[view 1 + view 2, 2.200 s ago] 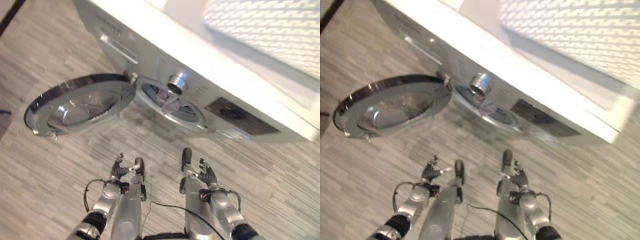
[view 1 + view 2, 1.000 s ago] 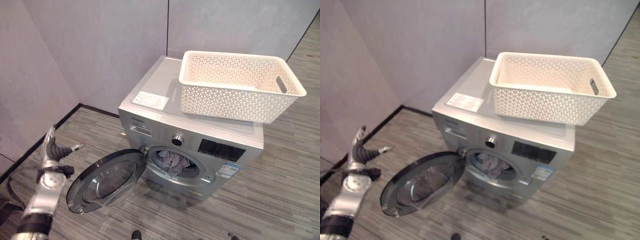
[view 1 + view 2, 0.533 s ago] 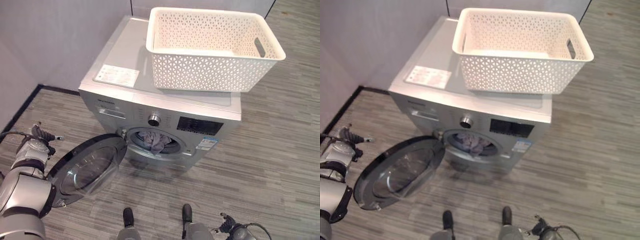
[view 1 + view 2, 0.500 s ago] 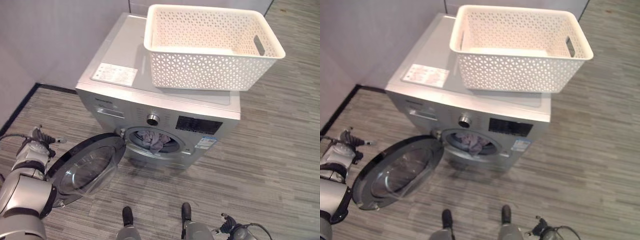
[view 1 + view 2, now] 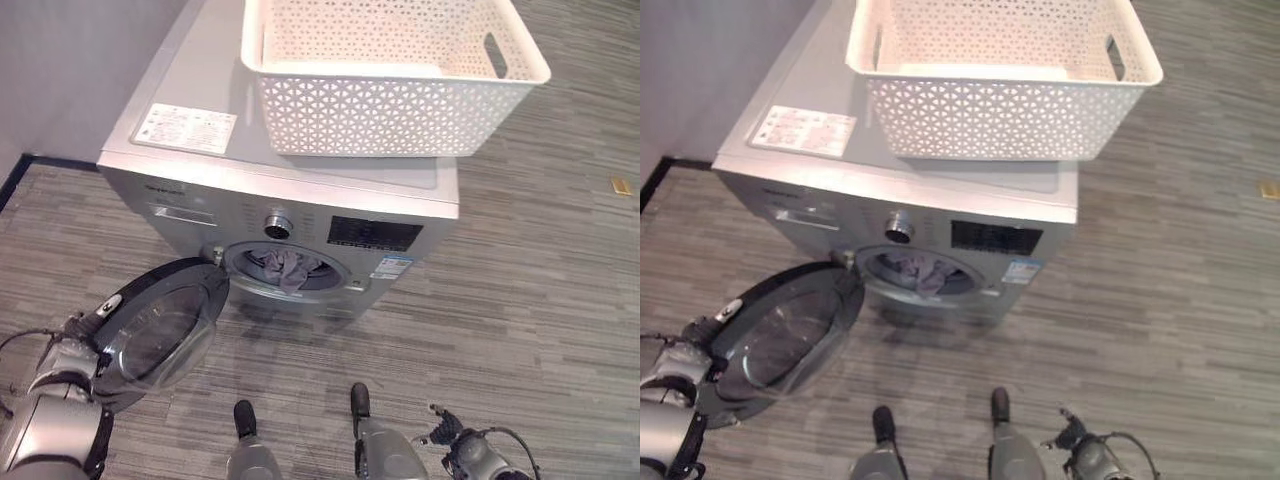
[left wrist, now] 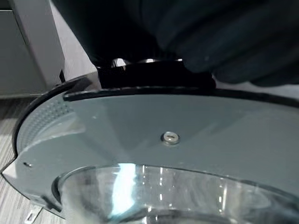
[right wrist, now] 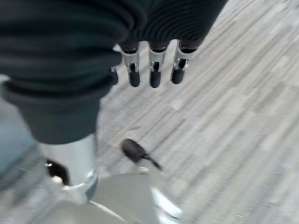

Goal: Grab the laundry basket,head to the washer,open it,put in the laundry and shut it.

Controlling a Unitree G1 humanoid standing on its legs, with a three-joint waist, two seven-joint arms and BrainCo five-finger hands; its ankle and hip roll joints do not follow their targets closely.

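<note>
Atop washer (image 5: 300, 185): basket (image 5: 390, 75). Door (image 5: 160, 330) open, left hand (image 5: 85, 335) at its rim, grip unclear; right hand (image 7: 152, 70) hanging slack, empty.

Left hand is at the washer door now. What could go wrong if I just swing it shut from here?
1. A grey garment hangs over the lip of the drum opening; the door could pinch it and fail to latch.
2. The left hand sits at the door's outer edge, its fingers hidden behind it, so contact is unverified and the push may slip.
3. The basket overhangs the washer top; a hard slam might shift it.
</note>
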